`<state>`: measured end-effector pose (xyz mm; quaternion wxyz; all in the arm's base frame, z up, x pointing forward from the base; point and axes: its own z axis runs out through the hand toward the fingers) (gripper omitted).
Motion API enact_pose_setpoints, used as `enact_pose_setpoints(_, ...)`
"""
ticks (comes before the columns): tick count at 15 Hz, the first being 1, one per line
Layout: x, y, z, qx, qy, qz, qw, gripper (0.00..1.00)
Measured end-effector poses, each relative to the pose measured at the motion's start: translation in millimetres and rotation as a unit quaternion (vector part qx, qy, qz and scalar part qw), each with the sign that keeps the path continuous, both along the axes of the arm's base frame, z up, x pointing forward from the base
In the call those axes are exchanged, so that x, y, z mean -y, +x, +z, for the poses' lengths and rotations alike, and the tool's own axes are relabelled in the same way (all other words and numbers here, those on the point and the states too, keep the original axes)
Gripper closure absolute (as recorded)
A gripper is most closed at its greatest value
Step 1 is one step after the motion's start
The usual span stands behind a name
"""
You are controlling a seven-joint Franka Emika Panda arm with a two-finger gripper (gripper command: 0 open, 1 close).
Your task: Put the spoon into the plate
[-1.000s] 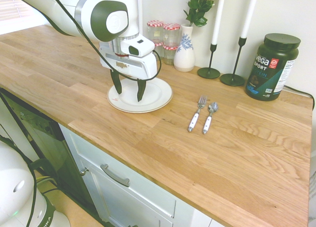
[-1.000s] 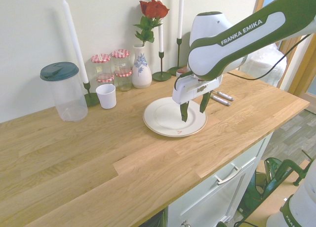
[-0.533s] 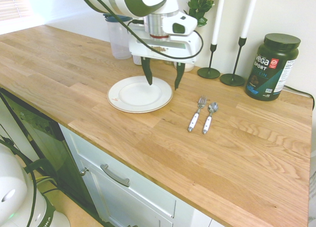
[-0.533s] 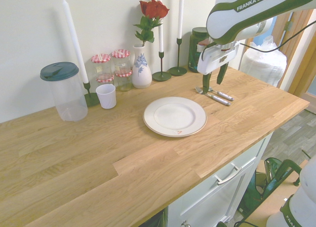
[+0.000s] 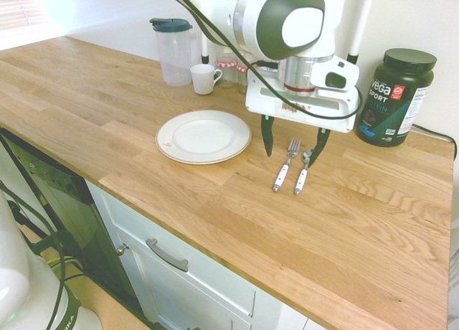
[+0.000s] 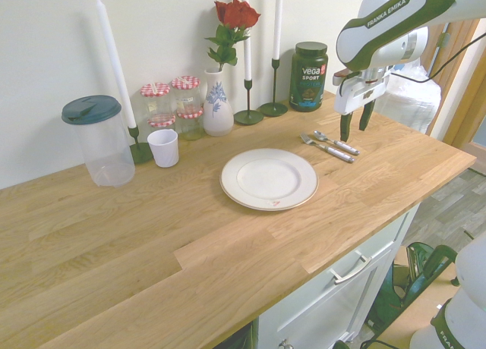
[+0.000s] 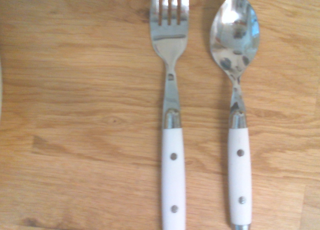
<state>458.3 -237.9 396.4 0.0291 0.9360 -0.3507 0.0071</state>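
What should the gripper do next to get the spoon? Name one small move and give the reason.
Probably shift sideways, away from the plate, to centre on the spoon, then descend. The gripper hangs open above the cutlery, and its fingers straddle both the fork and the spoon, which lie side by side, close together, on the counter. Going straight down from here risks catching the fork too.

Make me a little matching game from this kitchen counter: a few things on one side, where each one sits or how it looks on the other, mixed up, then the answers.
Things:
1. spoon
2. plate
3. pincer
4. tub

Descriptions:
A. dark, standing by the wall
B. open, above the cutlery
C. bare, nothing on it
D. lying beside the fork on the wood

Pairs: 1-D, 2-C, 3-B, 4-A
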Motion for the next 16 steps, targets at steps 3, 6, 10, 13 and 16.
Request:
enact_pose_setpoints(3,21.8,4.0,-17.2,-0.007,-0.004,0.011,1.0,0.0)
enact_pose_setpoints(6,30.2,7.5,-34.3,-0.011,-0.007,0.015,1.0,0.0)
enact_pose_setpoints(10,32.9,13.9,-47.3,-0.011,-0.009,0.015,1.0,1.0)
enact_pose_setpoints(13,33.3,15.6,-52.3,-0.009,-0.008,0.013,1.0,1.0)
enact_pose_setpoints(16,31.9,17.5,-54.7,-0.006,-0.007,0.012,1.0,1.0)
